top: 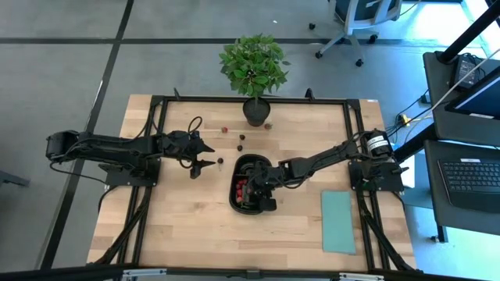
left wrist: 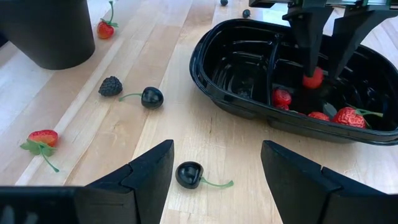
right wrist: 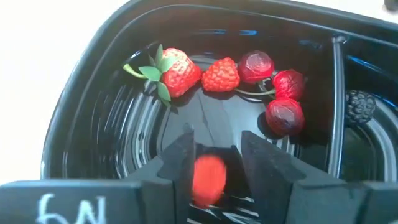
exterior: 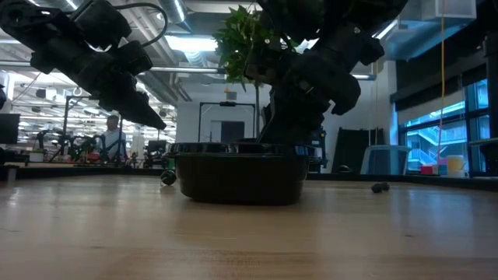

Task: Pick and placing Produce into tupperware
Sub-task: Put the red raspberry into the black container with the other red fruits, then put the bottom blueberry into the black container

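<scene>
The black tray (top: pixel 251 184) is seen mid-table, partly hidden by the right gripper (right wrist: pixel 214 168), which is letting go of a red piece (right wrist: pixel 208 178) inside one compartment. The left gripper (left wrist: pixel 214 171) is held partly open and empty over a dark cherry (left wrist: pixel 188 175).

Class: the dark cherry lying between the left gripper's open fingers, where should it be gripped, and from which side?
Grip the round body of the dark cherry, coming straight down with the left gripper. Its thin green stem lies flat on the table, too slight to hold.
</scene>
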{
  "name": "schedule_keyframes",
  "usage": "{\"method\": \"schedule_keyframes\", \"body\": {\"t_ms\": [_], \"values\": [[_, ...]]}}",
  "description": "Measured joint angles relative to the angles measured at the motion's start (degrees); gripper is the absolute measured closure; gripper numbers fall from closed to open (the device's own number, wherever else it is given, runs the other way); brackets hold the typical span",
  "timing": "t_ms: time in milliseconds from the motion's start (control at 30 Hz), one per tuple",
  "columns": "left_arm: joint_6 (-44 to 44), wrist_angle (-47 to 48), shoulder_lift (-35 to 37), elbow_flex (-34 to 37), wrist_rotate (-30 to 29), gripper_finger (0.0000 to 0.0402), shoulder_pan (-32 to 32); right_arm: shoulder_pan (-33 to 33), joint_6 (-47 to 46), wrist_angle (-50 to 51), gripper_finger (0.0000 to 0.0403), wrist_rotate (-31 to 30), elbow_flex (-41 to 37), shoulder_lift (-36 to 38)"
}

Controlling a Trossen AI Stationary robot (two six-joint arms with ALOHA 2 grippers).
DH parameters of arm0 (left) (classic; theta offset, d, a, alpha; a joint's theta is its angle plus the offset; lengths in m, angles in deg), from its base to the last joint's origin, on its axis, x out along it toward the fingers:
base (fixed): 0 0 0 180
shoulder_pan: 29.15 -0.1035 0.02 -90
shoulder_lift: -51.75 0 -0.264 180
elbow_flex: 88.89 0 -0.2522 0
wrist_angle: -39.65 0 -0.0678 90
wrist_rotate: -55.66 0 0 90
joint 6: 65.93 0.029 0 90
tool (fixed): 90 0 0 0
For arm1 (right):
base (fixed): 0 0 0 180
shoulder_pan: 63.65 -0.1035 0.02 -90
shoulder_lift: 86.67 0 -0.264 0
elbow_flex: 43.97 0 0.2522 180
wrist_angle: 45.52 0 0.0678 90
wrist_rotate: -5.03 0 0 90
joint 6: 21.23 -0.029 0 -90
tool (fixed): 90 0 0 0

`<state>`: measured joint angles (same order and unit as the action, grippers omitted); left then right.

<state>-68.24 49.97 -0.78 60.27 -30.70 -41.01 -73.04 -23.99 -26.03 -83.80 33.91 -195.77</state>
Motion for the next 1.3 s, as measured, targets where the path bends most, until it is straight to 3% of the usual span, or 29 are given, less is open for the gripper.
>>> {"method": "schedule_keyframes", "body": {"t_ms": [400,600,967,1300], "values": [[0.00,0.00,0.00,0.00,0.00,0.0166,-0.02,0.12,-1.24,1.49,0.0268,0.01,1.98,1.61],[0.00,0.02,0.00,0.00,0.00,0.0166,-0.02,0.47,-0.36,11.60,0.0267,0.00,4.96,5.93],[-0.02,0.02,0.00,0.00,0.02,0.0166,0.00,4.03,-16.41,35.29,0.0267,-2.56,2.69,18.83],[-0.02,0.02,0.00,0.00,0.00,0.0166,0.00,7.01,-30.07,35.98,0.0267,-4.11,-9.65,22.62]]}}
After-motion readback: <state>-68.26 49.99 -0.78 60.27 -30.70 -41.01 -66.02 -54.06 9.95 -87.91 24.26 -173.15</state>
